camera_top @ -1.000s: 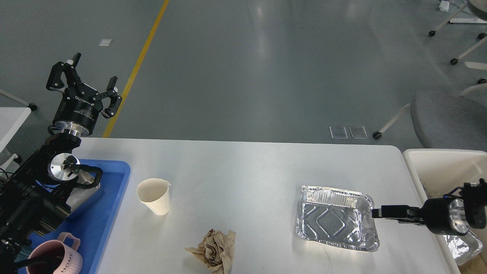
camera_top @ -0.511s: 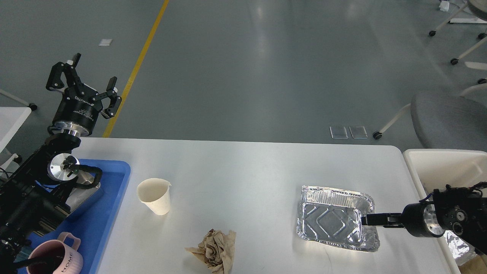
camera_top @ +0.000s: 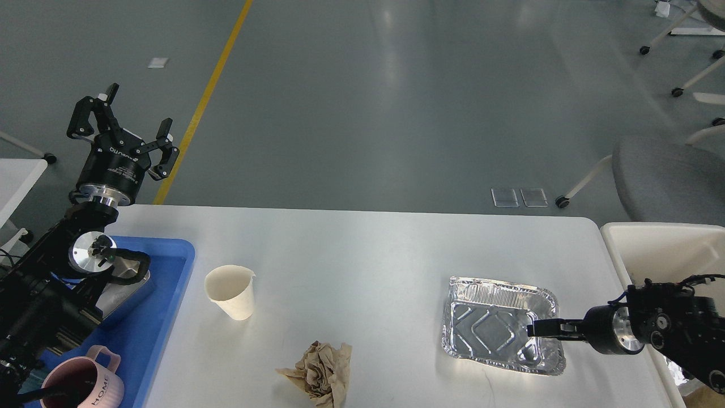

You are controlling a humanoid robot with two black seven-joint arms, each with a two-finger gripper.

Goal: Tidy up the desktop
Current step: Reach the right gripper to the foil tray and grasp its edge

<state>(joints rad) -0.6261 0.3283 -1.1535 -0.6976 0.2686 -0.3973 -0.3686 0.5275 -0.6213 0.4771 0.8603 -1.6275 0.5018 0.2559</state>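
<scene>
Right gripper (camera_top: 535, 328) reaches in over the right wall of the crinkled silver foil tray (camera_top: 491, 323), near the right edge of the white rectangular desktop (camera_top: 368, 255); seen edge-on, jaw state cannot be told. Left gripper (camera_top: 127, 122) raised beyond the far-left corner, jaws wide, empty. Risk: thin foil wall may buckle or slip when pinched, or the tray may skid toward the cream bin (camera_top: 651, 243).

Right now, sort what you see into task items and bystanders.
Belongs to tidying:
desktop
foil tray
paper cup
crumpled brown paper
blue tray
cream bin
right hand

Just lying about:
grey chair
two clear plates on the floor
yellow floor line
</scene>
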